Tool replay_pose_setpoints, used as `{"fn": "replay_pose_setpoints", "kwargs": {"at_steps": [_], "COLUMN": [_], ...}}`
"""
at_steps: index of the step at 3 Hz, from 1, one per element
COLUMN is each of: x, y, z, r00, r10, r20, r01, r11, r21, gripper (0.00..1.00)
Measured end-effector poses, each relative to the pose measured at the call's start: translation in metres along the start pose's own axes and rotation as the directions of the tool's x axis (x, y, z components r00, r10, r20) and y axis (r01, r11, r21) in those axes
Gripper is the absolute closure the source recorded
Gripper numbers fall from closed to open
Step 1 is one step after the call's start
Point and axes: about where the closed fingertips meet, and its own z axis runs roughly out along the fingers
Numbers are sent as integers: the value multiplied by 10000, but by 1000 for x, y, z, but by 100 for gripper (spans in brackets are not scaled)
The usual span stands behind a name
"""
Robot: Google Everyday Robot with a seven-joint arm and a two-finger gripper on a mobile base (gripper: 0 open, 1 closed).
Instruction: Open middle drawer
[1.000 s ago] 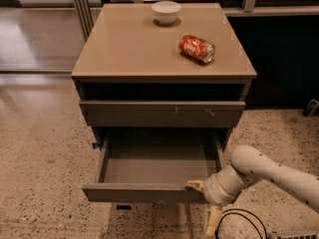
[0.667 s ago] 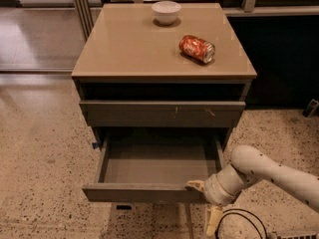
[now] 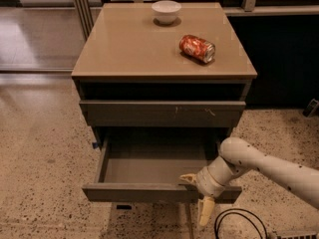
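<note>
Only the arm has shifted slightly left since the earlier view: the middle drawer (image 3: 144,192) stays pulled well out from the lower part of a tan-topped cabinet (image 3: 124,49), and the gripper (image 3: 195,198) remains at the right part of its flat grey front. At the left, speckled terrazzo floor (image 3: 40,153) surrounds the cabinet. A small white bowl (image 3: 166,10) sits upright near the back edge of the smooth top. Below the top, a shut grey drawer front (image 3: 162,113) bears pale scratches and overhangs the open drawer's plain grey interior. Further right, a dented red can (image 3: 197,48) lies on its side, well apart from the bowl. The pincer is spread wide: one pale finger (image 3: 188,178) rests at the front panel's top edge, the other (image 3: 205,210) hangs down below it. The white, speckled arm (image 3: 264,166) reaches in from the right, above a black cable loop (image 3: 234,217) on the floor
</note>
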Motion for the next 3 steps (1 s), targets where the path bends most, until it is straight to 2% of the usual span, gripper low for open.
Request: {"fn": "replay_pose_setpoints", "kwargs": {"at_steps": [1,2,3], "x": [2,7,3], "y": [-6,13,14], "z": [21,34,30], "r00": [10000,9994,9994], "r10": [58,288,288], "r20": [28,202,202], "r01": [-56,-248,-248], "r11": [9955,9843,9843], "r21": [-948,-1748,-1748], "gripper": [0,0,0]}}
